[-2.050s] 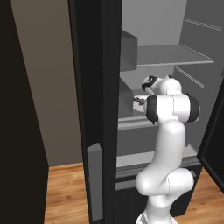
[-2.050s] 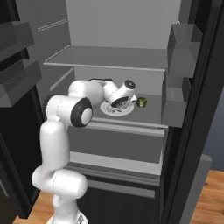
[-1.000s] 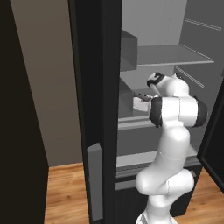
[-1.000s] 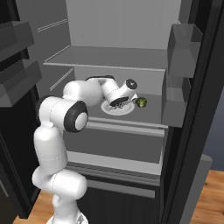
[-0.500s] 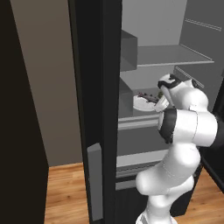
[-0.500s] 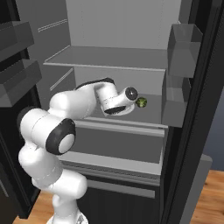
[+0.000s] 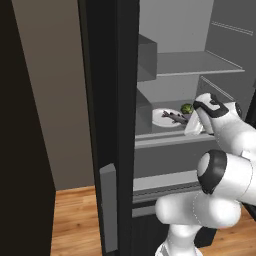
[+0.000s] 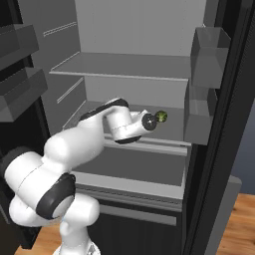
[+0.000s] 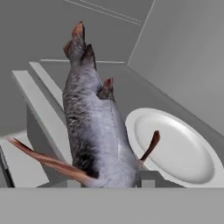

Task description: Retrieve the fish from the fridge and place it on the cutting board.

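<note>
The fridge (image 8: 129,64) holds a white plate (image 9: 175,148). The gripper (image 9: 118,181) pinches the fish (image 9: 94,122), at 9 o'clock of the plate.

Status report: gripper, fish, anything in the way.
Gripper shut on the fish, inside the fridge. Fish lifted off the white plate. Green ball beside the hand, apart from it.

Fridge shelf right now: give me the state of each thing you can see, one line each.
fridge: door open, arm reaching in to the middle shelf.
fish: clamped in the gripper, lifted off the plate.
gripper: shut on the fish, at the front of the shelf.
plate: white, empty, resting on the shelf.
green ball: resting on the shelf beside the hand, untouched.
</note>
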{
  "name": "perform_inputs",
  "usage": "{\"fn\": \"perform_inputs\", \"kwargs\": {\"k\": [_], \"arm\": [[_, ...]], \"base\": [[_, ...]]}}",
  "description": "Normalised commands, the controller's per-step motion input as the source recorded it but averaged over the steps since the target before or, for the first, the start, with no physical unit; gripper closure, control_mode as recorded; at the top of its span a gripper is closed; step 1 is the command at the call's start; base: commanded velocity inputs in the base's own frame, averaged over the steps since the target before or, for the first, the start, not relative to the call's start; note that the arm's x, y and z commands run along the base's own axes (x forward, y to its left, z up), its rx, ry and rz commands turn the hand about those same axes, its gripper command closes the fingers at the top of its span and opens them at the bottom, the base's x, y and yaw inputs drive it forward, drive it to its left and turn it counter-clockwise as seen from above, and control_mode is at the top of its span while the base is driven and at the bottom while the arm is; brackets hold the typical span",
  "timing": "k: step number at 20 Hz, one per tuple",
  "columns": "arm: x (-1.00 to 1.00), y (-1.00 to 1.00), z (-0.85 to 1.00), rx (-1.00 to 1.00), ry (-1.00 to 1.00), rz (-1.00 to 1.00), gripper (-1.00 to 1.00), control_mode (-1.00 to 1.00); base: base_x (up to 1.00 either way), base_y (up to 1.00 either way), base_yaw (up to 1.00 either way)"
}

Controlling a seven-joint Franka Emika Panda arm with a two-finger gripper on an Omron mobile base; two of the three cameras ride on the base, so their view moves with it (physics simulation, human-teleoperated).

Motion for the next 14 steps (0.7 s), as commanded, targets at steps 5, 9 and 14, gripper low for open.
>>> {"fn": "perform_inputs", "kwargs": {"k": [5, 9, 14], "arm": [[-0.47, 0.00, 0.27, 0.00, -0.11, 0.11, 1.00, -1.00], [-0.26, -0.11, 0.05, 0.00, -0.08, 0.04, 1.00, -1.00], [-0.02, -0.05, 0.00, 0.00, 0.00, 0.02, 1.00, -1.00]], "base": [[0.00, 0.00, 0.00], [0.00, 0.00, 0.00], [0.00, 0.00, 0.00]]}}
